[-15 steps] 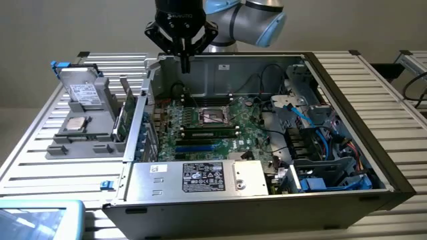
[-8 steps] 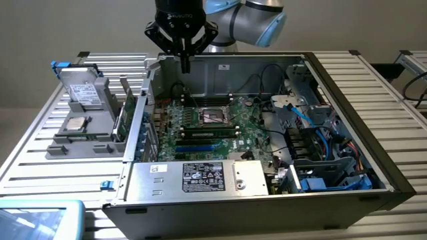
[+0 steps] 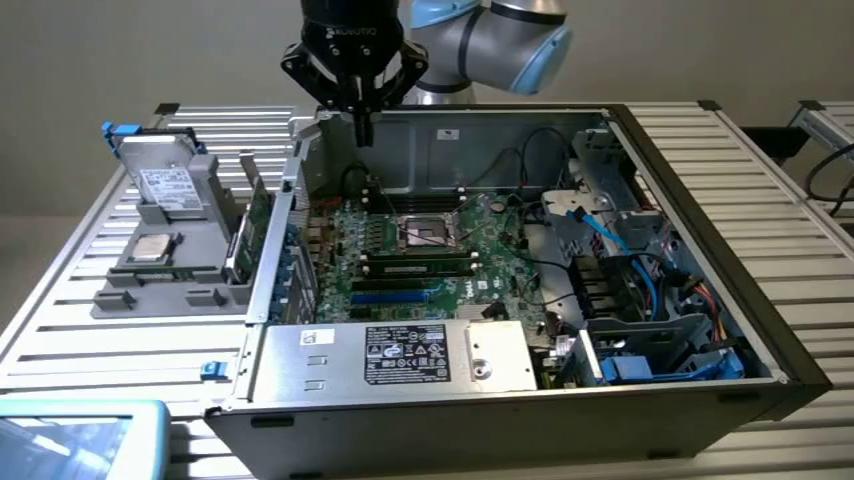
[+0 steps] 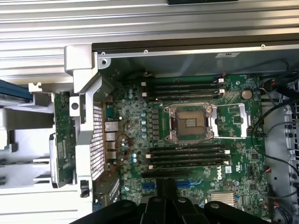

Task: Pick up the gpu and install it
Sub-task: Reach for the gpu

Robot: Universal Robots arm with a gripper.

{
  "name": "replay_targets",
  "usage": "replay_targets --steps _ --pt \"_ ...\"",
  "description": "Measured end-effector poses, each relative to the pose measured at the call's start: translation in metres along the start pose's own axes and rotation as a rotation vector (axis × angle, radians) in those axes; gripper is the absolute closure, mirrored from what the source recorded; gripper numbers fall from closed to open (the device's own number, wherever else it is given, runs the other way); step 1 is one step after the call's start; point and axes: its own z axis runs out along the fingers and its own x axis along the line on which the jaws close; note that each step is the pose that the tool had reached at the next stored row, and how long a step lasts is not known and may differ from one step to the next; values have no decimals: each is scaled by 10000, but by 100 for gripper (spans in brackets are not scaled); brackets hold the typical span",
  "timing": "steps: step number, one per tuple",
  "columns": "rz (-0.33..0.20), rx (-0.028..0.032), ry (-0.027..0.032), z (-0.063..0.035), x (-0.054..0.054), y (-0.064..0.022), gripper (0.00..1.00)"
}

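Note:
The gpu (image 3: 254, 222) stands on its edge in the grey holder (image 3: 158, 290), just outside the open computer case's wall on the exterior view's left. The wrist view looks down on it as a narrow green board (image 4: 60, 140). My gripper (image 3: 362, 128) hangs above the case's far corner, over the motherboard (image 3: 427, 250), higher than the gpu and to its right in the exterior view. Its fingers (image 4: 166, 187) are pressed together with nothing between them. The motherboard (image 4: 187, 126) with its bare processor socket lies below the gripper.
The grey holder also carries a silver hard drive (image 3: 167, 185) with a white label and a processor chip (image 3: 151, 247). A power supply (image 3: 400, 355) fills the case's near end, and cables and drive bays (image 3: 641, 290) crowd its right. A blue-rimmed touchscreen (image 3: 80, 440) sits at the near left.

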Motion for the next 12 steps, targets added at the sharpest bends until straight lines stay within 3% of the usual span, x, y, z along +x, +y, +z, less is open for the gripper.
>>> replay_targets --steps 12 --pt "0 -1 -1 3 542 -36 88"
